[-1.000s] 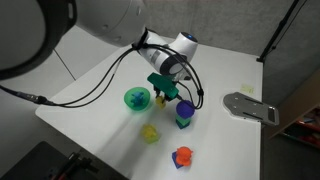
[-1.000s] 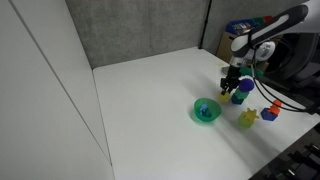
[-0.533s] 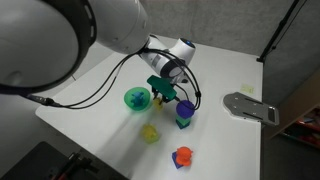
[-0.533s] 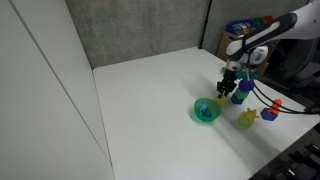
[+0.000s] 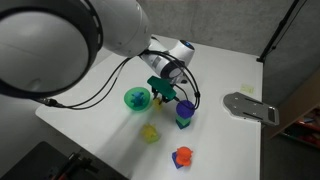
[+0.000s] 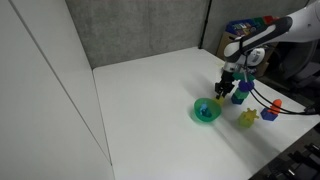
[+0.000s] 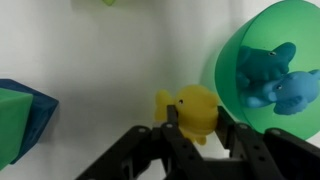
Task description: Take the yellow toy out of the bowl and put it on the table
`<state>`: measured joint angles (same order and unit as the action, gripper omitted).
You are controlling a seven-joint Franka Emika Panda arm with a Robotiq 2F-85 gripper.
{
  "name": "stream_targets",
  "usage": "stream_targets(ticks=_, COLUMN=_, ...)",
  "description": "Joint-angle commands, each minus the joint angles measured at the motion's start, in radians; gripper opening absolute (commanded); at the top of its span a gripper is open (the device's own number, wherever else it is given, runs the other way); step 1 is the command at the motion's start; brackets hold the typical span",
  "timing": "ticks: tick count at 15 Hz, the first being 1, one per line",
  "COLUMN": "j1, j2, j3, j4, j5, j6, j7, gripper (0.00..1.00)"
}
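Smooth white table [image 7: 100,60] beneath gripper [image 7: 205,124] seemingly pinching lumpy yellow toy [image 7: 196,106] beside translucent bowl [image 7: 228,58].

The lumpy yellow toy [image 7: 193,108] is held between the gripper [image 7: 205,122] fingers, outside the teal bowl [image 7: 232,50] just beside them, over the white table [image 7: 100,60].

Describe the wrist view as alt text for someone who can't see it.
The gripper grips the yellow toy just outside the bowl, over the white table. A blue toy lies in the green bowl at right; a blue and green object sits at left.
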<state>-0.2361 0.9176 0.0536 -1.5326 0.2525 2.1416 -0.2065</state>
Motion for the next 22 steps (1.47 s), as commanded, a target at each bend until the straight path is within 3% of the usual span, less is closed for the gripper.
stream_targets(ticks=1, j1=-0.002, j2=0.024, j3=0.008, j4=0.040, j5=0.013, j6=-0.005, j7=0.000, gripper=0.16)
stream_targets(ticks=2, j1=-0.001, j2=0.025, j3=0.009, j4=0.040, j5=0.012, j6=-0.004, j7=0.000, gripper=0.16)
stream_targets(ticks=3, j1=0.001, j2=0.023, j3=0.008, j4=0.038, j5=0.008, j6=-0.006, j7=-0.001, gripper=0.66)
stream_targets(ticks=4, j1=0.002, j2=0.022, j3=0.007, j4=0.037, j5=0.007, j6=-0.004, j7=0.000, gripper=0.67)
stream_targets(ticks=8, j1=0.004, j2=0.007, j3=0.008, j4=0.030, j5=0.007, j6=-0.006, j7=0.000, gripper=0.97)
stream_targets(ticks=22, j1=0.082, j2=-0.212, j3=-0.026, j4=-0.096, j5=-0.032, j6=0.009, j7=0.061, gripper=1.00)
